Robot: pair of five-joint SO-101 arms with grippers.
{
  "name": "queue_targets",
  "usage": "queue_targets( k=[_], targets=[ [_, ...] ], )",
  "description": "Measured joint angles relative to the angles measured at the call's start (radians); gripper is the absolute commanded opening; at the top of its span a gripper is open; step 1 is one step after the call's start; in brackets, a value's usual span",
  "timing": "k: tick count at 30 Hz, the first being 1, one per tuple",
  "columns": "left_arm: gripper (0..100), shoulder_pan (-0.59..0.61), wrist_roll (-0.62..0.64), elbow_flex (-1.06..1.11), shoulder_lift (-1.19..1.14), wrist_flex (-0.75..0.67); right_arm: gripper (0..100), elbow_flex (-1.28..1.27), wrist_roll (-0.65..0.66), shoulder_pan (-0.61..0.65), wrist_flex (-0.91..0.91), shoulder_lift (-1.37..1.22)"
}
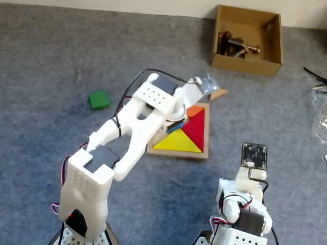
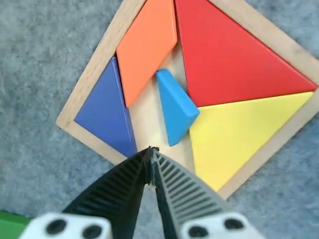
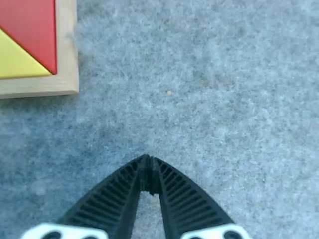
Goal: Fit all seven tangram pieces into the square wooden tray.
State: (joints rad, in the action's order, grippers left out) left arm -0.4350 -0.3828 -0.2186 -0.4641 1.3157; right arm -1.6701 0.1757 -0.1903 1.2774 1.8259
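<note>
The left gripper [image 2: 151,152], pinched shut and empty, hangs over the rim of the square wooden tray [image 2: 101,59]. Inside it, a light blue triangle [image 2: 174,107] lies askew between the orange parallelogram [image 2: 147,47] and the red triangle [image 2: 229,55]. The right gripper [image 3: 148,164], also closed on nothing, hovers over carpet [image 3: 224,74] beside the tray.

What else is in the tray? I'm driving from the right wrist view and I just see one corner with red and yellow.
Observer: The tray also holds an orange parallelogram, a dark blue triangle and a light blue triangle.
Operator: Where's the other arm?
Observer: The left end effector is shut, over the tray's edge beside the dark blue triangle.
Operator: Are any pieces outside the tray?
Observer: A green block lies on the carpet, well apart from the tray.
</note>
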Motion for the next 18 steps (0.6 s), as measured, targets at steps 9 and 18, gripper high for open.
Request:
queue_targets(
  k=[9, 18],
  targets=[
    [0, 0.005, 0.000, 0.000, 0.000, 0.000, 0.9, 0.000, 0.000, 0.000, 0.000, 0.000],
    [0, 0.006, 0.000, 0.000, 0.000, 0.000, 0.9, 0.000, 0.000, 0.000, 0.000, 0.000]
  ],
)
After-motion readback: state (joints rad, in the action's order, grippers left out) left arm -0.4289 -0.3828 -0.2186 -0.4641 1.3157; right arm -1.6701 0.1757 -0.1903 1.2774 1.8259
